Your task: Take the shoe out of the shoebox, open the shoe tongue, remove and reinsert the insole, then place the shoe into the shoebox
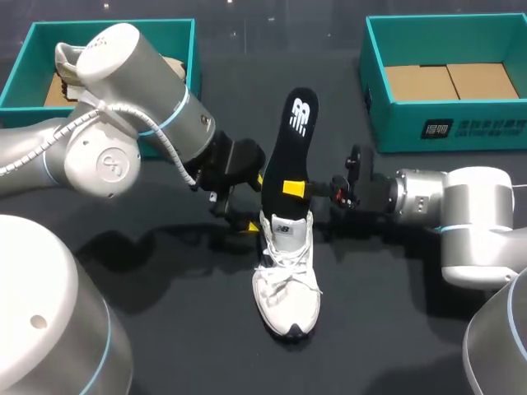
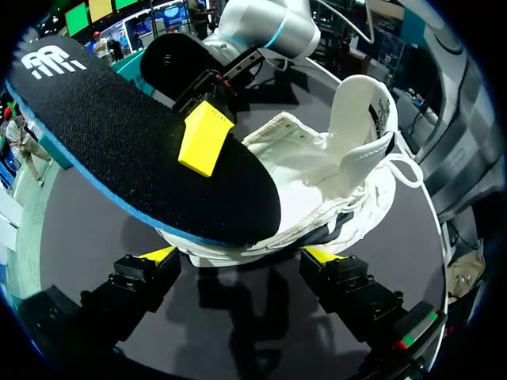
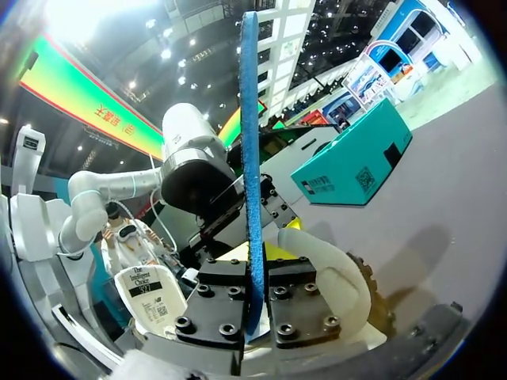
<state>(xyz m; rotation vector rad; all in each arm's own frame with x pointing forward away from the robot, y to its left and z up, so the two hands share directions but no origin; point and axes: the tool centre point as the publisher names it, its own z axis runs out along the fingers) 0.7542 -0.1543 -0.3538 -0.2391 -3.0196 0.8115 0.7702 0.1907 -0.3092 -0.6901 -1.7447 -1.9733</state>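
A white shoe point(image 1: 285, 284) lies on the dark table at the middle, toe toward the front. A black insole point(image 1: 294, 148) with a blue edge stands up out of its heel opening. My right gripper point(image 1: 295, 189) is shut on the insole's lower half, with one yellow fingertip point(image 2: 204, 137) pressed on its black face. In the right wrist view the insole's blue edge point(image 3: 250, 158) runs between the fingers of that gripper point(image 3: 253, 305), with the shoe point(image 3: 326, 277) below. My left gripper point(image 1: 247, 220) is open beside the heel. Its own view shows the shoe point(image 2: 325, 182) and insole point(image 2: 119, 142) just ahead of its gripper point(image 2: 239, 255).
A teal shoebox point(image 1: 177, 37) stands at the back left, partly behind my left arm, with another shoe point(image 1: 67, 67) in it. A second teal shoebox point(image 1: 461, 123) with a cardboard floor stands at the back right. Dark table surface lies in front of the shoe.
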